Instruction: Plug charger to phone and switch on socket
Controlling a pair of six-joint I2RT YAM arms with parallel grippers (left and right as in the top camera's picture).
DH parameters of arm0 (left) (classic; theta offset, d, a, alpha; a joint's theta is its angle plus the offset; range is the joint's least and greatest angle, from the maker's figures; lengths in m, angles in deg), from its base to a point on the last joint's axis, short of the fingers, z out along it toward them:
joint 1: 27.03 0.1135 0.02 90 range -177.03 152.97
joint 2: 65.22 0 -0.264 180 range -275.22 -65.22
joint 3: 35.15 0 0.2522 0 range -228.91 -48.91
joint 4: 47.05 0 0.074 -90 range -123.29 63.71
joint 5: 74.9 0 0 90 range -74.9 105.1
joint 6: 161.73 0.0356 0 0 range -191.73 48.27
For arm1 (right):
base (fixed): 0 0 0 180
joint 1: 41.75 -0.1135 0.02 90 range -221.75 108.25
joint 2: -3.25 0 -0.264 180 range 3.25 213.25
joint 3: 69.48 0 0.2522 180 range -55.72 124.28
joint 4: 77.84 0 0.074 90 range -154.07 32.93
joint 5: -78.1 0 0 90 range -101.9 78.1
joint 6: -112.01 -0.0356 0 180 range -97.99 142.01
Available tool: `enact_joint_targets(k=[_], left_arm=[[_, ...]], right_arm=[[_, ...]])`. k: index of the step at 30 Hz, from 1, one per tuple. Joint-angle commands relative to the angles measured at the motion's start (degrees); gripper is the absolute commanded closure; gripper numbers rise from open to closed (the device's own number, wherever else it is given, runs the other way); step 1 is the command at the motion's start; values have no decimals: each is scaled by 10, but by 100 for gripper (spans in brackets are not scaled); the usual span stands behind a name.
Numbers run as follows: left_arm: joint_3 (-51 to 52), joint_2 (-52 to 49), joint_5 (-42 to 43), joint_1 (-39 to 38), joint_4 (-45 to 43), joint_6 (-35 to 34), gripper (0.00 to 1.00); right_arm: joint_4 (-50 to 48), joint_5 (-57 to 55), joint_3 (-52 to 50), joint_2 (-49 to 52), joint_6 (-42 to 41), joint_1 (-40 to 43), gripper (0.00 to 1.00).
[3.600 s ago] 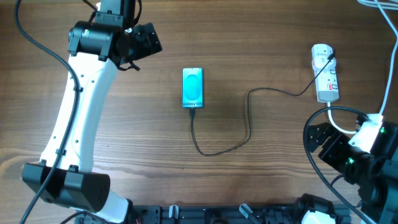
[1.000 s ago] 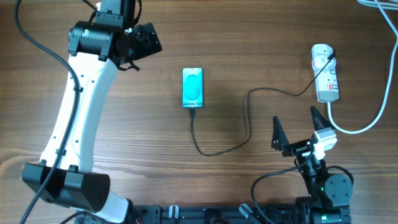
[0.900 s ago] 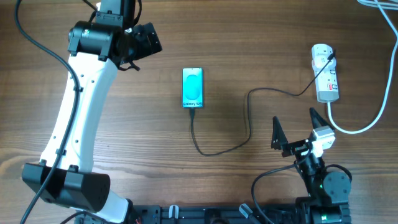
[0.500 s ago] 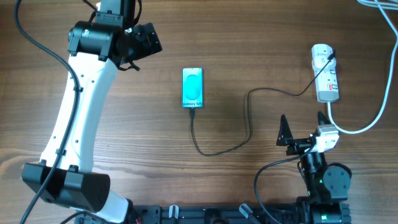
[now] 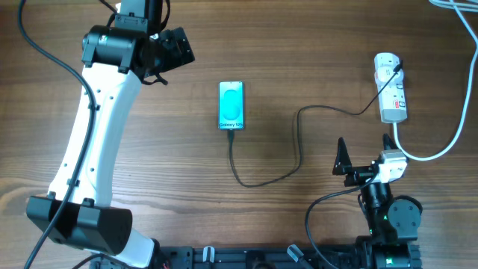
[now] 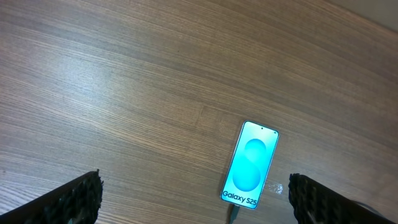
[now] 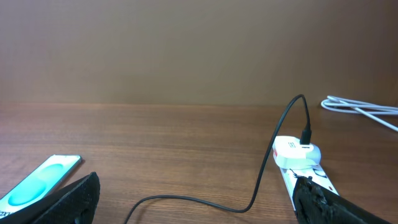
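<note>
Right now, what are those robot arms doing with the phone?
Nothing is being held. The small turquoise-screened phone lies flat on the wooden table, and the thin black charger cable runs from its bottom end to the white oblong power strip. The right gripper hovers open near the strip, not touching it. The left gripper hangs open, away from the phone. Whether the strip is switched on, I cannot tell.

Stretching across every view as a wooden table (image 5: 172,187), catching pale glare in the left wrist view; rising behind it as a plain brown backdrop (image 7: 186,50).
</note>
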Motion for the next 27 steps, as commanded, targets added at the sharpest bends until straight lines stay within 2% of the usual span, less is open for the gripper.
enact_joint_targets(k=[1,27], left_arm=[[3,-2,-5,0,-1,-5,0],[3,-2,-5,0,-1,-5,0]], right_arm=[[1,-10,-1,-7,6,1,0],[-2,-10,-1,-7,12,1,0]])
